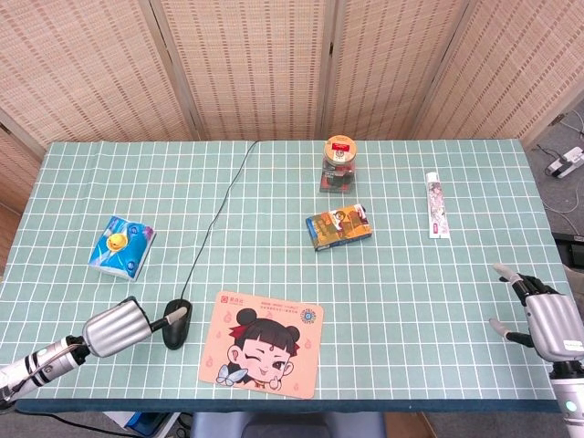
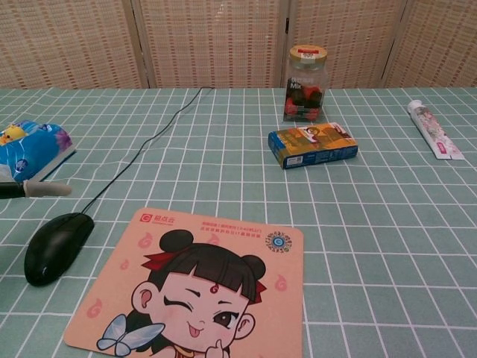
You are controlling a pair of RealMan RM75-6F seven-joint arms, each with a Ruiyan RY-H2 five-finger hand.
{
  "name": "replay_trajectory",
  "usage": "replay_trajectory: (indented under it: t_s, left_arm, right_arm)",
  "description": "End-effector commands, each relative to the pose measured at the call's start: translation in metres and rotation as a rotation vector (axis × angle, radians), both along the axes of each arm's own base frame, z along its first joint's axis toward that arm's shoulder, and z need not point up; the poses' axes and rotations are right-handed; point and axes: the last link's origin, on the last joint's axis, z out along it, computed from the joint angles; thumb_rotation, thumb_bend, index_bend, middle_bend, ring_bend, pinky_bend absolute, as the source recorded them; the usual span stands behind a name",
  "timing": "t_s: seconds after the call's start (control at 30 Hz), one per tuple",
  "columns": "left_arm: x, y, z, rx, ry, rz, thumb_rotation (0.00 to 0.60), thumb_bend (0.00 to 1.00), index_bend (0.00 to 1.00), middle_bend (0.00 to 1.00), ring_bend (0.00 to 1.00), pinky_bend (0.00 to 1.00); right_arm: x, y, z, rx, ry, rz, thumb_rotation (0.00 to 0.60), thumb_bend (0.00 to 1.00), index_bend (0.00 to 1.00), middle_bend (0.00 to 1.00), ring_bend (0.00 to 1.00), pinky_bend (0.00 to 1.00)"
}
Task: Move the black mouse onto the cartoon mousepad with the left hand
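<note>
Now, left hand (image 1: 117, 329): fingers apart, holding nothing, over the black mouse (image 1: 177, 323) (contact unclear).
Mouse: beside the cartoon mousepad (image 1: 263, 343).
Right hand (image 1: 545, 319): open, empty.

One mouse (image 1: 176, 322), one mousepad (image 1: 262, 343), one tissue pack (image 1: 121, 245), one jar (image 1: 339, 164), one small box (image 1: 338, 226), one tube (image 1: 437, 204), and two hands, left (image 1: 117, 328) and right (image 1: 550, 323), all on one table (image 1: 411, 274).

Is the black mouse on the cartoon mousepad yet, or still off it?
Off. The black mouse sits on the tablecloth just left of the cartoon mousepad, clear of its edge, and the left hand is beside it.
</note>
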Motion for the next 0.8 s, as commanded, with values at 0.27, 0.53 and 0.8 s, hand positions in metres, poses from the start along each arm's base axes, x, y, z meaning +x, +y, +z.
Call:
replay_trajectory:
  t_s: [0.27,0.53,0.8]
  left_arm:
    - [0.011,0.0,-0.011,-0.018,0.048,-0.05,0.6,0.13,0.19,0.93,1.0,1.0]
    - [0.019,-0.003,-0.023,-0.066,0.095,-0.06,0.6,0.13,0.21,0.93,1.0,1.0]
    - [0.028,-0.002,-0.032,-0.094,0.09,-0.09,0.6,0.13,0.25,0.93,1.0,1.0]
  right_arm:
    - [0.0,0.002,0.002,-0.004,-0.007,0.003,0.6,0.12,0.19,0.31,0.3,0.48]
    - [0.0,0.004,0.007,-0.018,-0.017,0.008,0.6,0.12,0.19,0.31,0.3,0.48]
    - [0.0,0.006,0.011,-0.031,-0.026,0.007,0.6,0.12,0.19,0.31,0.3,0.48]
